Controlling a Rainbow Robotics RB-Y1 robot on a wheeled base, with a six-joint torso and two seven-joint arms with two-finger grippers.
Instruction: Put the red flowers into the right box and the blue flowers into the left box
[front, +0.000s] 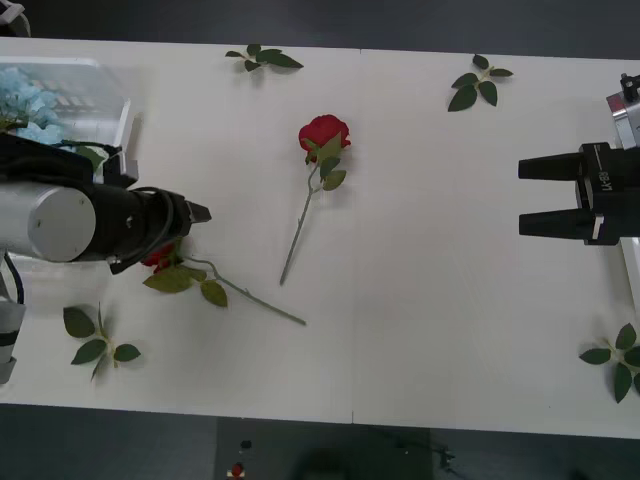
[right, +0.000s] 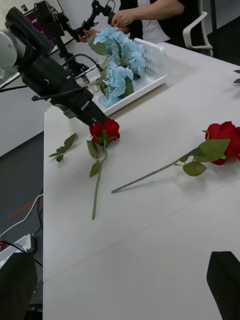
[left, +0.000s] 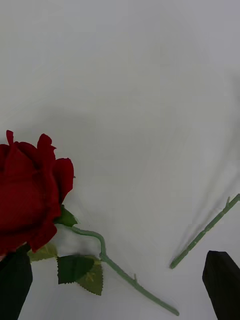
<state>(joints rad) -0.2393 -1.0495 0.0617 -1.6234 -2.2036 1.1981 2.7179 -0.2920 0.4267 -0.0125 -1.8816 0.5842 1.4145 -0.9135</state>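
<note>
Two red flowers lie on a white table (front: 420, 300) strewn with loose leaf sprigs (front: 100, 340). One rose (front: 324, 135) rests mid-table, well apart from both grippers, its stem running back toward the near edge. The other rose (right: 104, 130) sits directly beneath the left gripper (front: 200, 214), its bloom mostly hidden under the arm in the front view and only half in frame in the left wrist view, where the black fingers (left: 222, 280) stand spread apart at the corners with nothing between them. Behind the left arm, the left box (right: 150, 82) holds the blue flowers (right: 117, 65); the front view cuts it off at the edge. The right gripper (front: 530, 195) hovers at the table's far right side, fingers parted and empty. A sliver of the right box (front: 612, 105) shows just behind it. A dark floor borders the table.
</note>
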